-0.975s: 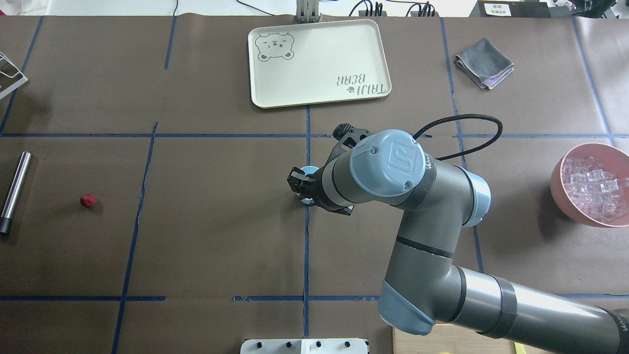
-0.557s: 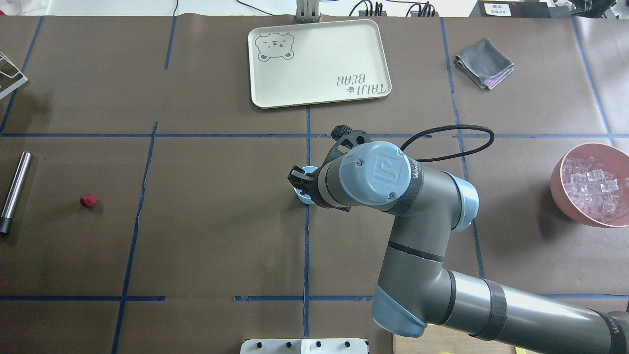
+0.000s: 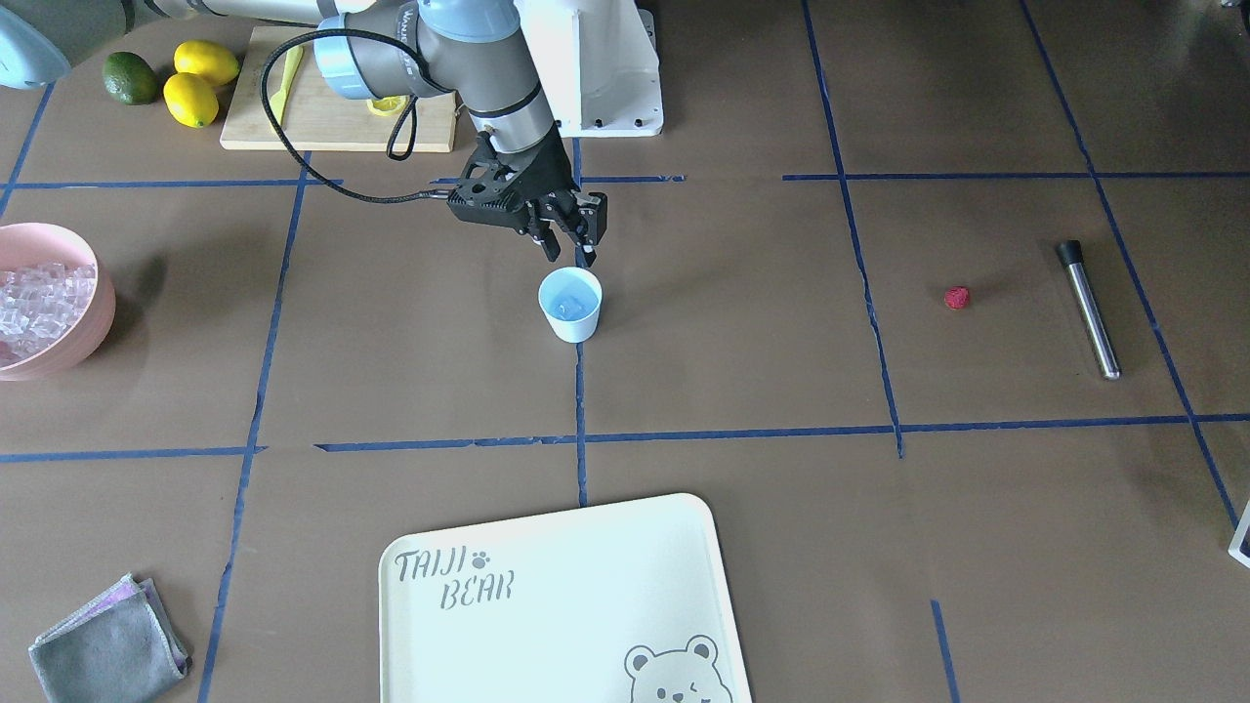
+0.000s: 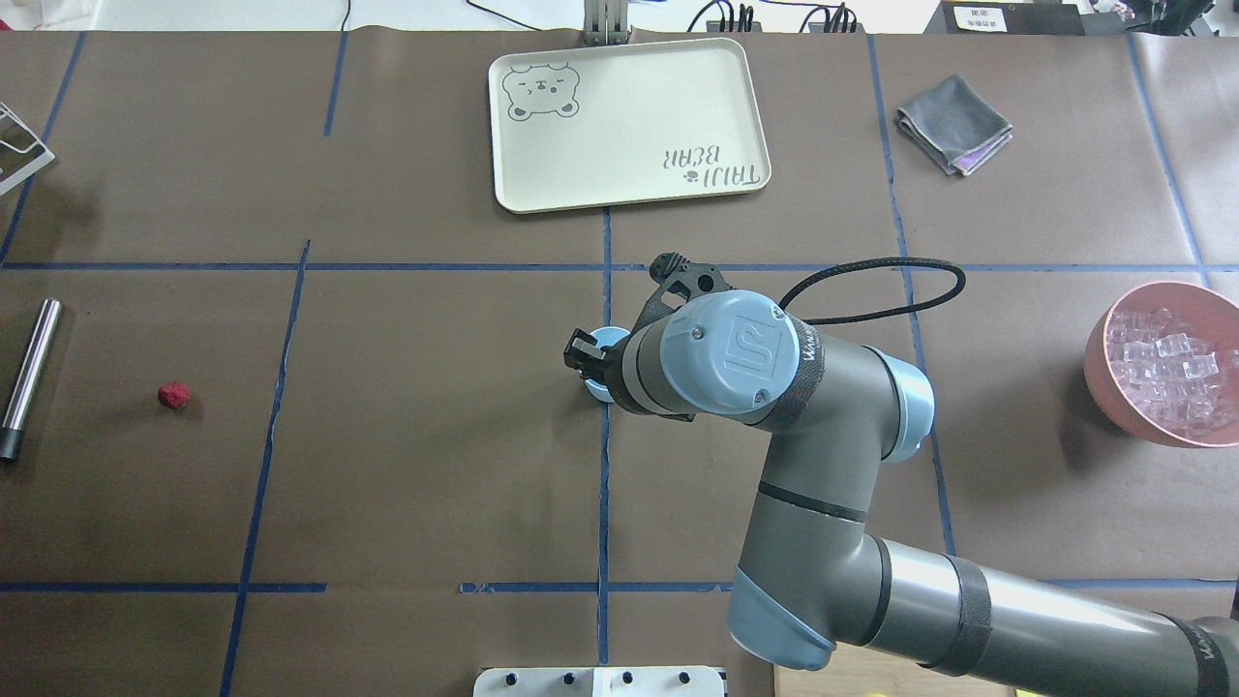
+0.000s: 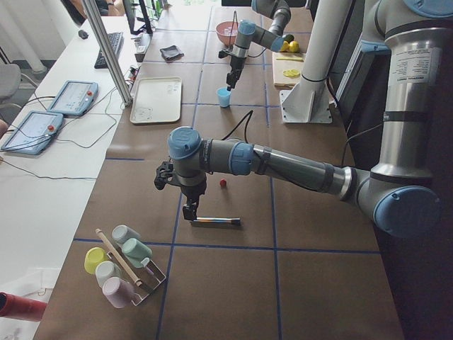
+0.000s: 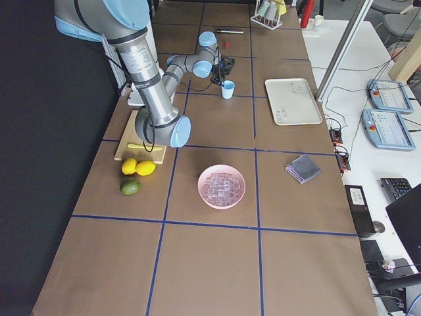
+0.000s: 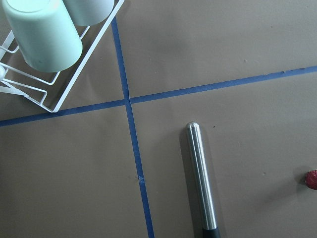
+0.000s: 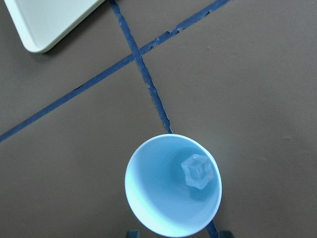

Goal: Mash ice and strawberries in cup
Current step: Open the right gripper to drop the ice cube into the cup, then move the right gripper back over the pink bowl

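The pale blue cup (image 3: 570, 305) stands at the table's middle and holds one clear ice cube (image 8: 196, 171). My right gripper (image 3: 569, 252) hangs open and empty just above the cup's rim; its fingertips (image 8: 132, 233) show at the bottom edge of the right wrist view, either side of the cup (image 8: 172, 186). The red strawberry (image 4: 174, 394) lies alone on the table far to the left. My left gripper (image 5: 190, 211) shows only in the exterior left view, above the end of a steel muddler (image 5: 216, 221); I cannot tell if it is open or shut.
A pink bowl (image 4: 1099, 368) full of ice cubes (image 4: 1166, 373) sits at the right edge. A cream bear tray (image 4: 629, 121) and a grey cloth (image 4: 953, 124) lie at the back. The muddler (image 4: 29, 373) lies left of the strawberry. A cup rack (image 7: 44, 44) is near it.
My right arm's wrist and elbow have swung a little to the left and toward the robot. The gripper has stayed over the cup. Nothing else moved.
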{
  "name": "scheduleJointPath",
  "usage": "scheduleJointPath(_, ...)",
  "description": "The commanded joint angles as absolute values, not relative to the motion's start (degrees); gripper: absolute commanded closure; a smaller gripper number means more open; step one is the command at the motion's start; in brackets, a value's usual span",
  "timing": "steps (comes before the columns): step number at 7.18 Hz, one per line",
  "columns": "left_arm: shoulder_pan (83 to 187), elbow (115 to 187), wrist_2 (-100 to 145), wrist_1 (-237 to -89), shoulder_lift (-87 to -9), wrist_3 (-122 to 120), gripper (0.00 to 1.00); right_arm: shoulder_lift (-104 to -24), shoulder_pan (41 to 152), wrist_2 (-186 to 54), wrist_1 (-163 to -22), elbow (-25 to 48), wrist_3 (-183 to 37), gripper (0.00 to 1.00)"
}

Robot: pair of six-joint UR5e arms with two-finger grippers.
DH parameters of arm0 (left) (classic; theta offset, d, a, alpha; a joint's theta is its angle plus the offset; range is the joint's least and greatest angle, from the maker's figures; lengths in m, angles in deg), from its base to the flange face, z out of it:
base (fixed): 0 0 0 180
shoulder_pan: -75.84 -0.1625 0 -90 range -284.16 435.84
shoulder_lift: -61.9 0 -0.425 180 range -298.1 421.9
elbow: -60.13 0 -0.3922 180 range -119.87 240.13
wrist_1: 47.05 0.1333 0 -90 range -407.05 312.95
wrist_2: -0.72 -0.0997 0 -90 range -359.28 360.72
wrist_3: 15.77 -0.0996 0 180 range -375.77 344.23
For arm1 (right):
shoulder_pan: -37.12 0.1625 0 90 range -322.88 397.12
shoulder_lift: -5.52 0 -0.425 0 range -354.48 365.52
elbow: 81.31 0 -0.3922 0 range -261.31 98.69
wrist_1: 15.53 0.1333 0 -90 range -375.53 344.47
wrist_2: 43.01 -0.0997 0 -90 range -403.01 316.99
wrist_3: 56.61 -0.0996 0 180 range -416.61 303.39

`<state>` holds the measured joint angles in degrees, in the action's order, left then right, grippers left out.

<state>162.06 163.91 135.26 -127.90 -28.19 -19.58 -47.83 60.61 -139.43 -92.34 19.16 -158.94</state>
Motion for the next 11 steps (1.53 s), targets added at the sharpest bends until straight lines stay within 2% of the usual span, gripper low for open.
scheduleJointPath(1, 162.0, 163.8, 135.2, -127.9, -28.2, -19.6, 0.00, -48.0, 62.4, -140.4, -92.4, 20.3, -158.7, 0.00)
scheduleJointPath(3, 162.1, 163.7, 135.2, -127.9, -28.2, -19.6, 0.00, -54.8, 73.5, -154.4, -93.0, 26.7, -151.3, 0.00)
scheduleJointPath(5, 162.1, 163.3, 135.2, -127.9, -28.2, -19.6, 0.00, -71.5, 83.0, -162.2, -92.4, 33.5, -131.2, 0.00)
scheduleJointPath(6, 162.1, 163.5, 135.2, -127.9, -28.2, -19.6, 0.00, -78.3, 87.5, -163.9, -92.1, 33.9, -121.0, 0.00)
scheduleJointPath(8, 162.1, 163.8, 135.3, -127.9, -27.9, -19.6, 0.00, -87.1, 96.2, -167.4, -92.3, 32.7, -101.9, 0.00)
scheduleJointPath(11, 162.0, 164.2, 135.3, -127.9, -27.9, -19.5, 0.00, -91.3, 104.6, -170.1, -92.3, 24.0, -78.1, 0.00)
